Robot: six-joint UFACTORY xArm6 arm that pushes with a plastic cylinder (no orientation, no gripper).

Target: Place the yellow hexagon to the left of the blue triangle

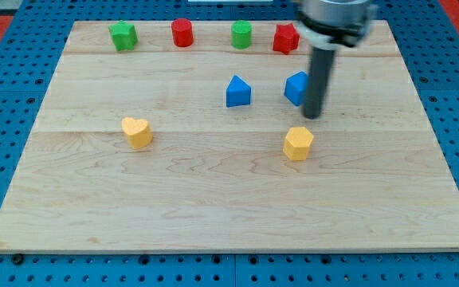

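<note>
The yellow hexagon [298, 143] lies right of the board's middle. The blue triangle [238, 92] sits above and to its left, near the upper middle. My tip [312, 116] stands just above and slightly right of the yellow hexagon, a small gap apart. It is right beside a second blue block [296, 88], whose right part the rod hides.
A yellow heart [137, 131] lies at the left. Along the view's top stand a green block [123, 36], a red cylinder [182, 33], a green cylinder [241, 35] and a red block [285, 38]. The wooden board [213, 207] rests on a blue pegboard.
</note>
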